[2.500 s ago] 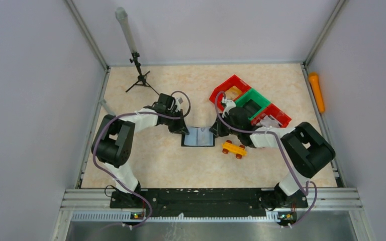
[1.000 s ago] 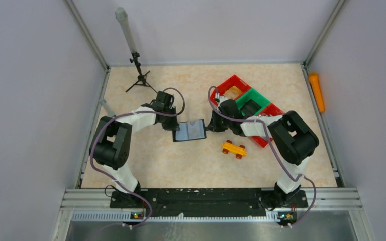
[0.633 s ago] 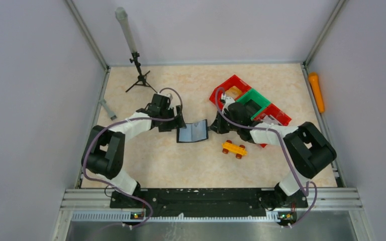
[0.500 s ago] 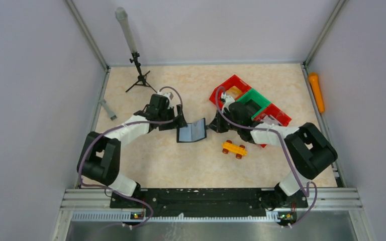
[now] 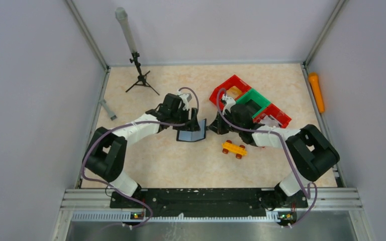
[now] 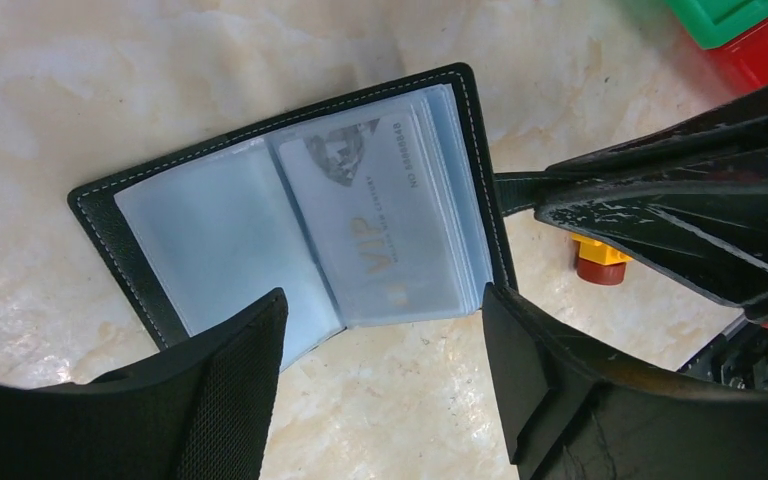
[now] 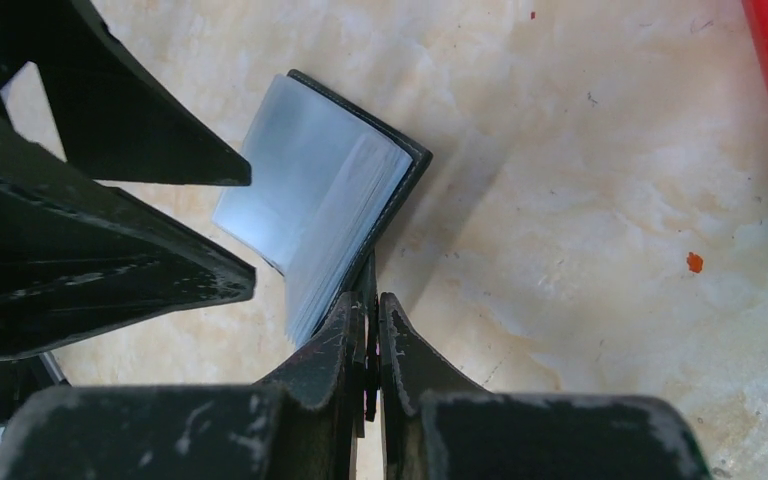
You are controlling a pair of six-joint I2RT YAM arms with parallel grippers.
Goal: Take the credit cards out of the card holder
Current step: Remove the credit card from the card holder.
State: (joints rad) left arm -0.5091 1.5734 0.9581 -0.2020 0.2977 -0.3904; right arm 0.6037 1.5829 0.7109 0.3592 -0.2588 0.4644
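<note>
Step in hand: holder opened, cards not yet out.

The card holder (image 5: pixel 190 133) lies on the bench (image 5: pixel 181 165), just beyond the toy brick car (image 5: pixel 234 148) and to its left. Its clear sleeves face up, and a VIP card (image 6: pixel 385 230) shows in the top sleeve.

Right fingers (image 7: pixel 368 300) are pinched tight on the holder's car-side cover, propping that flap up. Left fingers (image 6: pixel 380 310) hover spread wide over the sleeves, gripping nothing.

Next move (my judgement): I lower the left fingers onto the VIP card's exposed edge, pinch, and draw it out along the sleeve while the right keeps the cover pinned. The risk is catching the plastic sleeve together with the card.

Versus a second ago, the left fingers were closed on the holder's end farthest from the car. They have let go and moved in over the sleeves. Further back the holder lay flat — now its car-side flap is raised.
</note>
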